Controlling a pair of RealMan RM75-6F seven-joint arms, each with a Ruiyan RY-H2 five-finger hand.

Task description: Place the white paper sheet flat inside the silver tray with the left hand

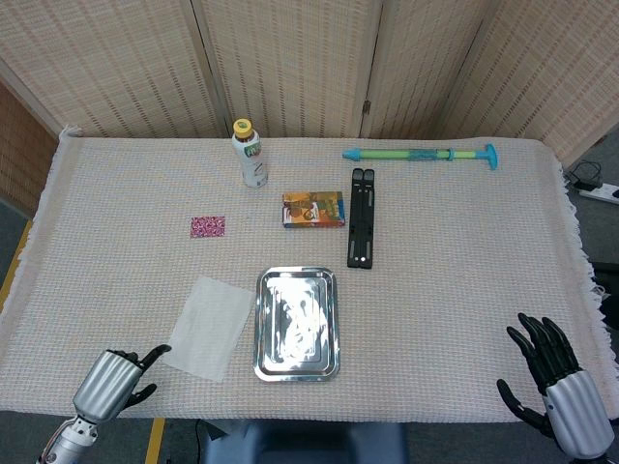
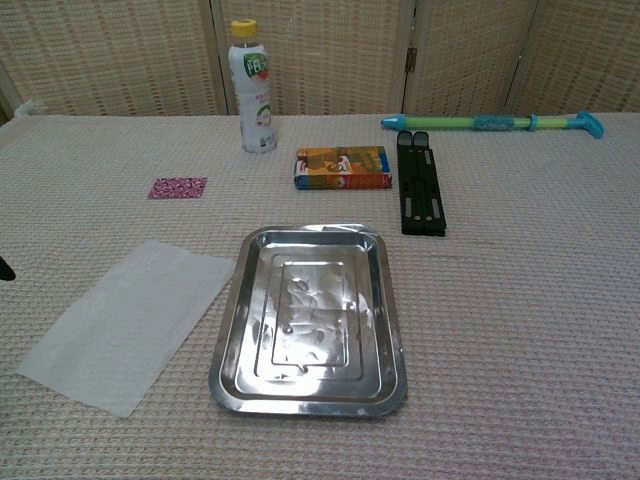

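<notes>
counter point(image 1: 464, 290): spreading out ahead of both hands under a woven pale cloth.
silver tray point(image 1: 263, 329): lying flat, ahead and to the right of the left hand, nothing resting inside.
white paper sheet point(image 1: 209, 326): lying flat on the cloth, just ahead-right of the left hand, its right edge just beside the tray, not inside it.
black stand point(image 1: 360, 229): lying beyond the tray.
right hand point(image 1: 551, 379): hovering at the near right edge, fingers spreading apart, holding nothing.
left hand point(image 1: 116, 377): sitting at the near left edge, most fingers curling in, one reaching toward the sheet's near corner, gripping nothing.
bottle point(image 1: 250, 155): standing upright far ahead.
</notes>
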